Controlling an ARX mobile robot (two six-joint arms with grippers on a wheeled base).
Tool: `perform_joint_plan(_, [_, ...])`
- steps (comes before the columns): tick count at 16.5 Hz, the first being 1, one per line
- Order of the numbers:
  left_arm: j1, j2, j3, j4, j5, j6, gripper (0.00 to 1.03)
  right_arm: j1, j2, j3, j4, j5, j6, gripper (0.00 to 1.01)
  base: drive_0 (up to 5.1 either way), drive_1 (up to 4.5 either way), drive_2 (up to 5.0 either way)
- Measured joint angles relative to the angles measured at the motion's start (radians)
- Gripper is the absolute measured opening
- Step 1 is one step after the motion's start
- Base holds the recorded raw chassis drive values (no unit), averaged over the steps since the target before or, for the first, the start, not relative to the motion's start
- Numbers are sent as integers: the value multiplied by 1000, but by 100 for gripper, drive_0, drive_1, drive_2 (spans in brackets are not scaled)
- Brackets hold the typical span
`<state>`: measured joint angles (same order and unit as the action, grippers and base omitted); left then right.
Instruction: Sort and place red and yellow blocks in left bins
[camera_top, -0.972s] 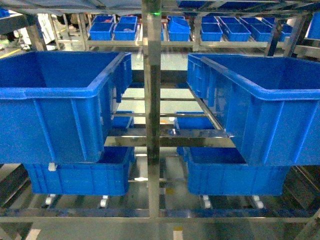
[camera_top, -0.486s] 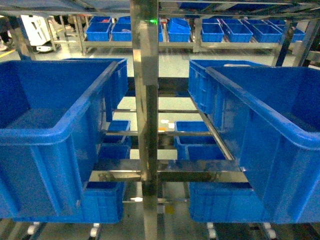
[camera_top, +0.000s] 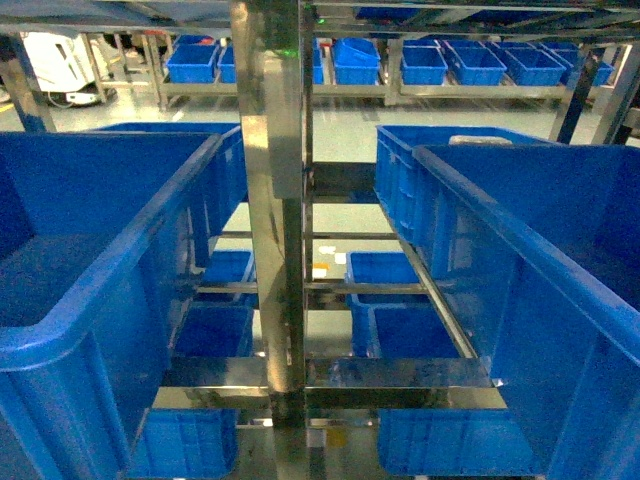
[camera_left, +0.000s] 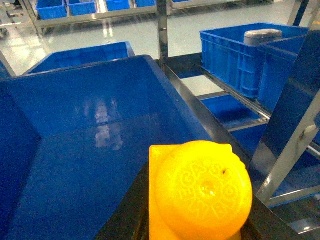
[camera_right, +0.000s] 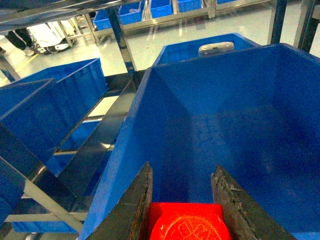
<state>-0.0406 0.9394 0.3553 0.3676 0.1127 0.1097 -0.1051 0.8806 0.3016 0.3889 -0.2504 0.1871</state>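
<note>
My left gripper (camera_left: 197, 222) is shut on a yellow block (camera_left: 200, 187), whose round stud faces the camera; its dark fingers (camera_left: 127, 215) show at either side. Ahead and to the left of it opens the deep blue left bin (camera_left: 90, 90), seen in the head view as the big crate on the left (camera_top: 150, 240). My right gripper (camera_right: 182, 172) is shut on a red block (camera_right: 186, 222), held between two worn black fingers (camera_right: 140, 200). That block hangs over the inside of the big blue crate on the right (camera_right: 240, 125). Neither gripper shows in the head view.
A steel rack post (camera_top: 275, 200) stands between the two big crates, the left one close by. Smaller blue crates (camera_top: 385, 270) sit on lower rails. A grey object (camera_left: 262, 36) lies in a crate behind. Shelves of blue bins (camera_top: 355, 60) line the far wall.
The head view has closed in on the rack: both big crates loom larger and lower at the sides, and the steel post has slid to the left.
</note>
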Motion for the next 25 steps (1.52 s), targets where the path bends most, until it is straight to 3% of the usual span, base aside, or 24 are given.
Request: perform_joint_plan(25, [0, 0, 0, 0, 0, 0, 27, 1, 0, 0, 0, 0, 0, 29, 0, 0, 0])
